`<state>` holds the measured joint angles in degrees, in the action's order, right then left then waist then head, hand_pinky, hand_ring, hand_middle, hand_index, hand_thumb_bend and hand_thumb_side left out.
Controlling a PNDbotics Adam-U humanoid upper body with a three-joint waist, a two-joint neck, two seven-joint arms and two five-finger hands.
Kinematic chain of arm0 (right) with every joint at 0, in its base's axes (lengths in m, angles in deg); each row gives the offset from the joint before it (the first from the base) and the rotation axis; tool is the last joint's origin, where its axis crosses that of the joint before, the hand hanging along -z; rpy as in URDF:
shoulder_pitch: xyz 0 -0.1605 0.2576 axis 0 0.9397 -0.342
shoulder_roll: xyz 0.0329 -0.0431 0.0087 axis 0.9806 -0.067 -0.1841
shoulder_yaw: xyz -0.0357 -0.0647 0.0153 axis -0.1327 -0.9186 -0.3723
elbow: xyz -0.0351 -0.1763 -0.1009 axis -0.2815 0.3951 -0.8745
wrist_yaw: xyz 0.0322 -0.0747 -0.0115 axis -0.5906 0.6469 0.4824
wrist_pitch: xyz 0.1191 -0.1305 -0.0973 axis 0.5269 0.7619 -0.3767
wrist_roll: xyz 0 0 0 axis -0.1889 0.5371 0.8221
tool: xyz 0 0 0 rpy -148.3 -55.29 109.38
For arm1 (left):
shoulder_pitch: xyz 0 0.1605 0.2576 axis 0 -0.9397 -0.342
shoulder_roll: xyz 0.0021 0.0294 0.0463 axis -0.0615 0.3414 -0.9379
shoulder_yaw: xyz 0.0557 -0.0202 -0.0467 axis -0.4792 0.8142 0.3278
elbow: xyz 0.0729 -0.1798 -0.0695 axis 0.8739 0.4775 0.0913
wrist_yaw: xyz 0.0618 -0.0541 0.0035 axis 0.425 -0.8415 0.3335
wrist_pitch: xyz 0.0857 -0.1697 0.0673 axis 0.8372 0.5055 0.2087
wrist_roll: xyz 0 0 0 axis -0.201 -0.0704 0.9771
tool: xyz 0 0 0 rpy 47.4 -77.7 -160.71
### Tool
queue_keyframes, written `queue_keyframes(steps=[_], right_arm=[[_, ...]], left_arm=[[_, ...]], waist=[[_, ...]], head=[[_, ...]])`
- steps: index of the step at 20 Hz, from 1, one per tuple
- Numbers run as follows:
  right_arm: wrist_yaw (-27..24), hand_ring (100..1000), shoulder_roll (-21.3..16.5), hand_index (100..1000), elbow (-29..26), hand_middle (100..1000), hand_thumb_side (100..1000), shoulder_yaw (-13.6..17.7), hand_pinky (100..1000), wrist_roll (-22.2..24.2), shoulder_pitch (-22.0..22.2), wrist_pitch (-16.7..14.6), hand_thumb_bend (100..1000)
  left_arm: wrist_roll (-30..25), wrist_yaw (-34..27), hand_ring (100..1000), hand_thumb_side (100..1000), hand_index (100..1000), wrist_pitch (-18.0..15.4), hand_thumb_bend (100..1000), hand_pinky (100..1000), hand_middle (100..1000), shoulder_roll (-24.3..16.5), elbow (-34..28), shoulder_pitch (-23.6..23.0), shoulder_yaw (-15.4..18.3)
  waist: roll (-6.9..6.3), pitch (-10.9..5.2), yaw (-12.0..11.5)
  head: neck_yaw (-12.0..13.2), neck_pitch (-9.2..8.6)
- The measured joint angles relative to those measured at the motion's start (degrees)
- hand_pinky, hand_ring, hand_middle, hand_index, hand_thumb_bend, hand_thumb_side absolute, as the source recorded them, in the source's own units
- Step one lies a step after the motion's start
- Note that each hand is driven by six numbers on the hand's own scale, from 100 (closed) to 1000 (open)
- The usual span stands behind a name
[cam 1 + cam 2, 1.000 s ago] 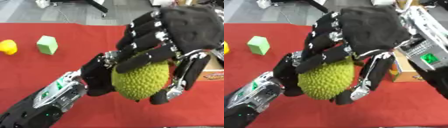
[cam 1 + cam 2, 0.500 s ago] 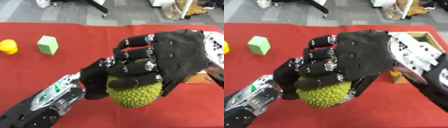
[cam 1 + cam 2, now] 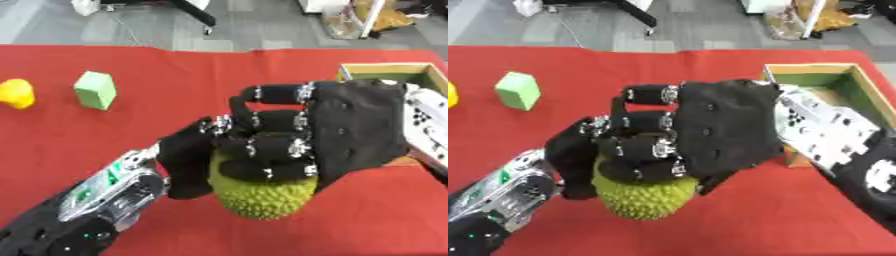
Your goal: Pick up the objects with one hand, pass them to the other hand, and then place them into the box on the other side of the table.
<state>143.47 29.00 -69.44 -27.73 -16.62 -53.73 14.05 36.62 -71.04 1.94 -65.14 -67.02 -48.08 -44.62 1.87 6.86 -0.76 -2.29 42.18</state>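
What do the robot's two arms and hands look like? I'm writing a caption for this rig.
Right hand: black fabric-like covering on its back, black finger segments joined by silver metal links, and a white-and-silver wrist section dotted with small holes. Left hand: black as well, on a silver and black forearm with a green patch showing inside.

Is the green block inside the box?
No, the green block sits on the red table at far left, away from the box.

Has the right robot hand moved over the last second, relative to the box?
Yes. The right robot hand has moved down over the spiky green fruit; its fingers still curl round the fruit's top, just left of the box.
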Motion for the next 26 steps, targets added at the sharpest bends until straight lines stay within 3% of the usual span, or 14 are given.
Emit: queue_keyframes(steps=[1,6,13,26], right_arm=[[0.85,551,0.0,580,-0.11,528,436,-0.15,600,-0.51,0.1,0.51,100],[1.72,529,-0.28,504,-0.11,508,300,-0.87,575,-2.54,0.32,2.53,100],[0.33,521,-0.47,474,0.6,504,240,-1.94,566,-4.0,1.06,3.99,100],[-6.43,512,-0.88,467,1.0,498,224,-3.3,548,-2.38,1.68,2.34,100]], left_arm=[[0.04,0.0,404,731,584,0.02,100,559,377,-0.01,0.0,0.0,0.0],[-0.22,0.71,418,753,599,-0.13,100,573,393,-0.06,0.38,-0.01,0.01],[-1.92,5.13,495,850,690,-1.97,100,633,486,0.12,3.34,-0.08,0.37],[-3.47,23.49,639,1000,754,-12.99,369,708,667,1.05,11.58,-1.85,8.96]], waist=[[0.0,0.0,0.01],[0.0,0.0,0.03],[0.0,0.0,0.12],[0.0,0.0,0.36]], head=[[-0.02,0.0],[-0.04,0.0],[-0.04,0.0],[-0.54,-0.02]])
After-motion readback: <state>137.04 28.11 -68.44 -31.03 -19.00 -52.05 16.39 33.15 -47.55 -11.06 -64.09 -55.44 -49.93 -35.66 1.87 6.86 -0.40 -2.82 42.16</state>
